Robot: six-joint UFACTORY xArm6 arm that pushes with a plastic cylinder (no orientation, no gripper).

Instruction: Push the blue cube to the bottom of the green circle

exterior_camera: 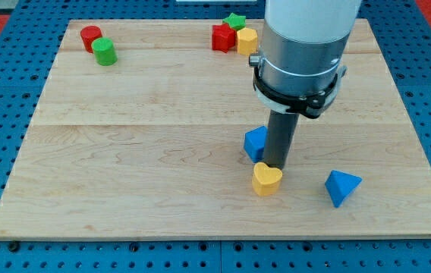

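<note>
Our blue cube (256,142) sits right of centre, partly hidden behind our rod. My tip (276,166) stands just at its right edge, above the yellow heart (266,179), apparently touching both; it has no jaws to open or close. That side suits a leftward shove, we judge, since the green circle (105,51) lies far off at upper left beside the red cylinder (89,36). A blue triangular block (341,186) sits at lower right.

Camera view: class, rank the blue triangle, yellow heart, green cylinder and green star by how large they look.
1. Blue triangle
2. Yellow heart
3. Green cylinder
4. Green star

The far blocks may only look smaller.
</note>
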